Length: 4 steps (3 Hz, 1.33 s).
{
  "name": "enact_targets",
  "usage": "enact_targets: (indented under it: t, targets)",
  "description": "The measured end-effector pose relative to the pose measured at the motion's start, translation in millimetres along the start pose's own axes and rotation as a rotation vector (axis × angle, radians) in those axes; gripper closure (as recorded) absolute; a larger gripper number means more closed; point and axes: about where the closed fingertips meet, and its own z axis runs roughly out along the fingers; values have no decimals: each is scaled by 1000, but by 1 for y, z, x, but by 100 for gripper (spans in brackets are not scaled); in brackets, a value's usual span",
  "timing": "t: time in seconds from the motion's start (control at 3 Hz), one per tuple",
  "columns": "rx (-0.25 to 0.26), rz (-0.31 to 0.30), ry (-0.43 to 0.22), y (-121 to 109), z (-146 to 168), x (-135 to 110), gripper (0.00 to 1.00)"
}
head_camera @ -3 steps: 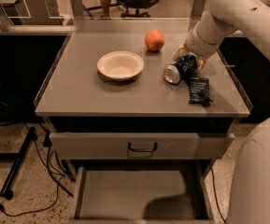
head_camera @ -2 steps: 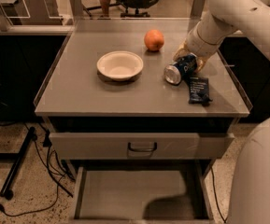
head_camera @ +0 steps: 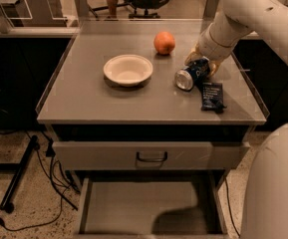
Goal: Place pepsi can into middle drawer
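The pepsi can (head_camera: 187, 76) lies on its side on the grey table top (head_camera: 83, 98), its silver end towards me, to the right of the white bowl. My gripper (head_camera: 202, 62) comes in from the upper right and sits over the can's far end, with a yellowish finger on each side, shut on it. The can still rests on the table. The middle drawer (head_camera: 133, 209) is pulled open below the table front, a shallow grey tray with nothing in it.
A white bowl (head_camera: 128, 69) and an orange (head_camera: 164, 42) stand on the table. A flat dark-blue snack packet (head_camera: 213, 96) lies just right of the can. A closed drawer front with a black handle (head_camera: 151, 156) sits above the open drawer. My robot body (head_camera: 278, 183) fills the lower right.
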Motion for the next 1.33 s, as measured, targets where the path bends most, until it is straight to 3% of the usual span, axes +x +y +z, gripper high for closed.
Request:
enact_targets:
  t: [0.33,0.67,1.33]
  targets:
    - [-109,-127,-39,3,-37,10,100]
    - [-229,-221,-53,-9,-72,31,100]
    - [-441,-338,-38,-52,-115,96,100]
